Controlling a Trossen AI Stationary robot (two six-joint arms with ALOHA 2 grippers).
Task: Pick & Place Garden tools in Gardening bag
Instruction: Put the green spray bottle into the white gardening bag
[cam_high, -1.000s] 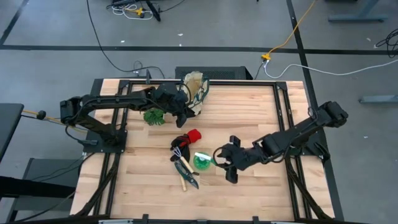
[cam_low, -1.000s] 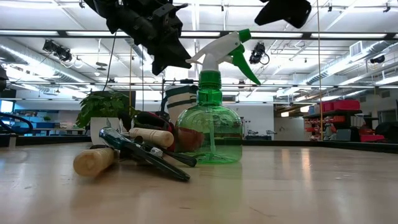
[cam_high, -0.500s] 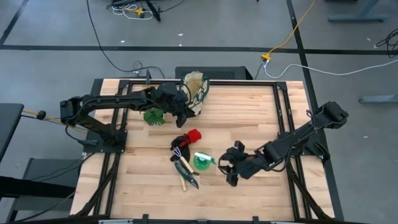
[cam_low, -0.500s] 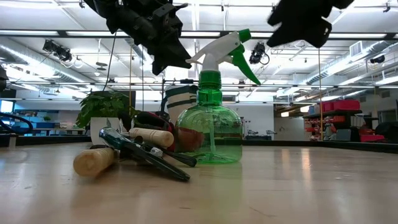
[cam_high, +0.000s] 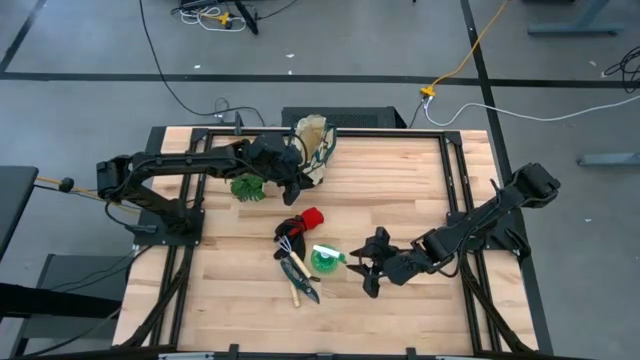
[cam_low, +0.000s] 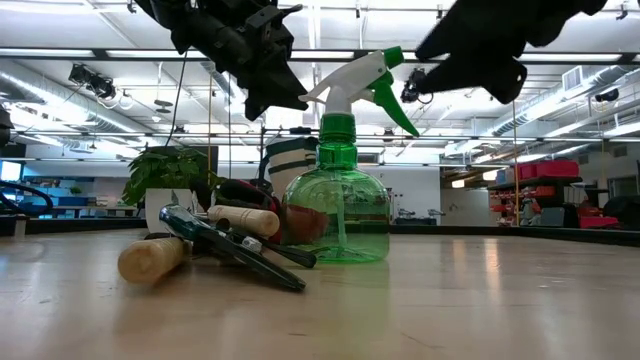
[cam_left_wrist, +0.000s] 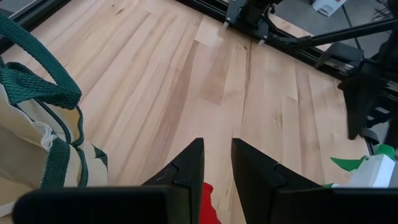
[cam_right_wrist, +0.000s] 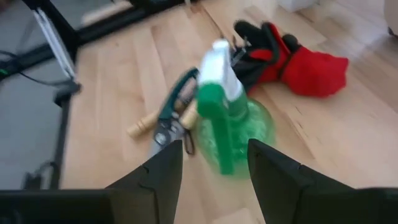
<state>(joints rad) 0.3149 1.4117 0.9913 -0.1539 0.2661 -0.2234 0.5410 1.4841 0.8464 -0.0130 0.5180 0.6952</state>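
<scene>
Right gripper (cam_high: 365, 268), fingers apart, lines up on the green spray bottle (cam_high: 325, 259) beside the other tools. Left gripper (cam_high: 297, 183), fingers slightly apart (holding nothing), waits by the gardening bag (cam_high: 314, 146).

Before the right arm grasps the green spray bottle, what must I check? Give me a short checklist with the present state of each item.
1. Right gripper fingers open: ok, a wide gap shows in the right wrist view.
2. Green spray bottle lined up between the fingers: ok, it sits centred ahead of them.
3. Bottle upright: ok, it stands on the table in the low view.
4. Space around the bottle: not ok, the pruning shears and the red-and-black glove lie close beside it.
5. Gardening bag ready to receive: cannot tell, the left gripper hangs at its edge and its mouth is unclear.
6. Right gripper touching the bottle: not ok, a gap remains.
</scene>
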